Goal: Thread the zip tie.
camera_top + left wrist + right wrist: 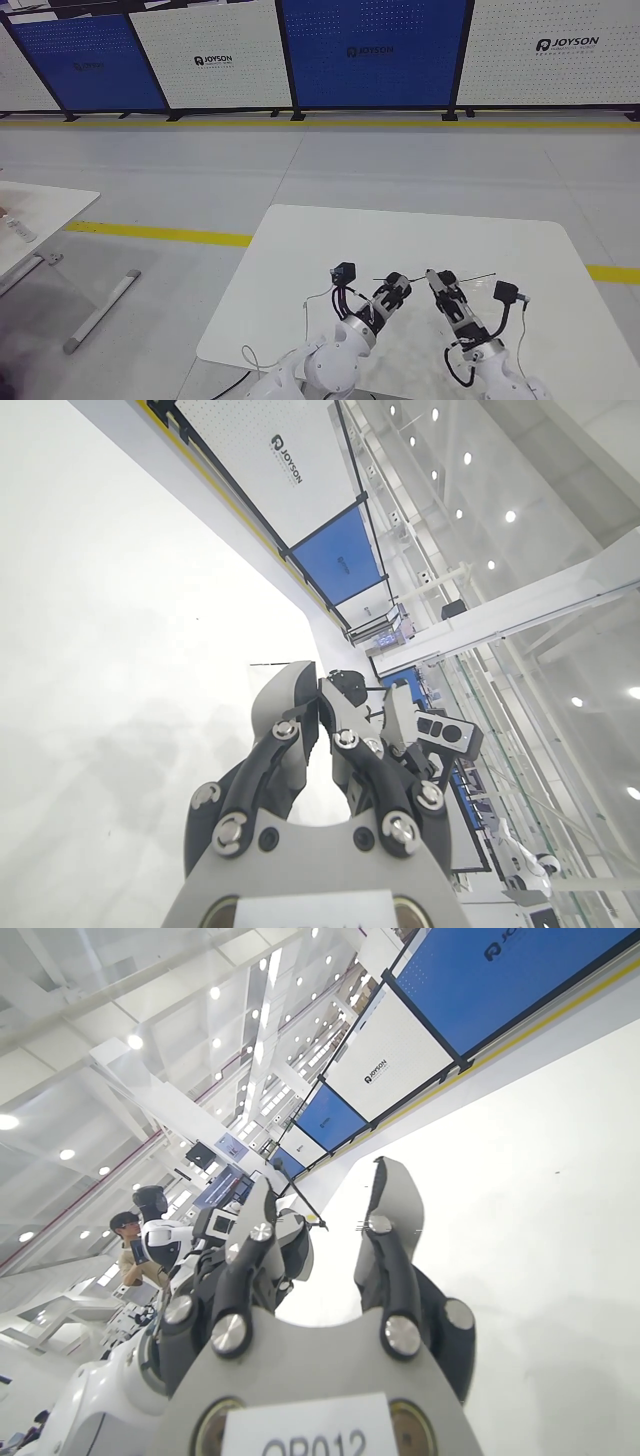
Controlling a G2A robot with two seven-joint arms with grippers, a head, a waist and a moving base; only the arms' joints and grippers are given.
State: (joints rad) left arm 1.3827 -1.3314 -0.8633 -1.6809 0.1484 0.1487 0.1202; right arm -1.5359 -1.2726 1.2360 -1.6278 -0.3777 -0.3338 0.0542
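Slippage is what we worry about most. In the top view, the left hand [397, 287] and right hand [438, 282] hover close together above the surface [330, 240]. The tie [384, 279] is a thin dark line running across at their tips, and we cannot judge either grip from here.

The left wrist view settles one of them: the left hand [318, 695] is pinched closed on the tie [270, 663], whose end pokes out sideways. Held on so thin a strip, it could twist or slide when pushed.

The right wrist view adds that the right hand [322, 1173] stands spread wide, gripping nothing, with the tie [300, 1195] slanting beyond one finger. We judge that closing from there could miss the tie or knock it askew.
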